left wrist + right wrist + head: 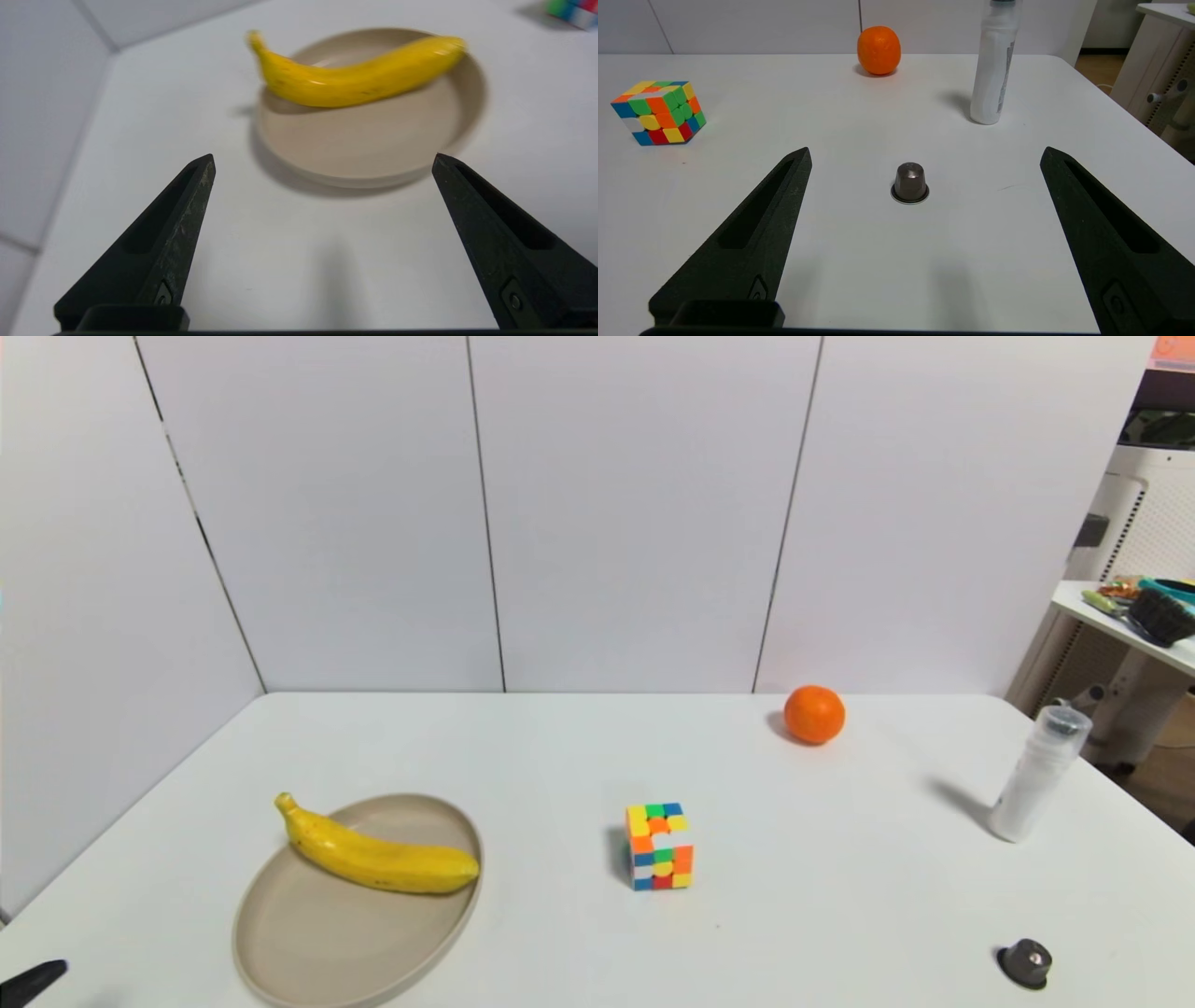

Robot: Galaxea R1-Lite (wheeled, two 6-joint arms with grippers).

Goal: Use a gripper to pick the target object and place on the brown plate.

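The yellow banana [373,854] lies across the far part of the beige-tan plate [327,943] at the table's front left, its stem end over the plate's rim. Both show in the left wrist view, the banana [355,74] on the plate [373,144]. My left gripper [322,161] is open and empty, well above the table just short of the plate's near rim; one fingertip [33,980] shows at the head view's bottom left corner. My right gripper [924,156] is open and empty near the table's front right.
A multicoloured puzzle cube [660,847] stands mid-table. An orange [814,714] sits at the back right. A white bottle [1036,775] stands near the right edge. A small dark capsule [1027,961] sits at the front right, between the right fingers' line [909,183].
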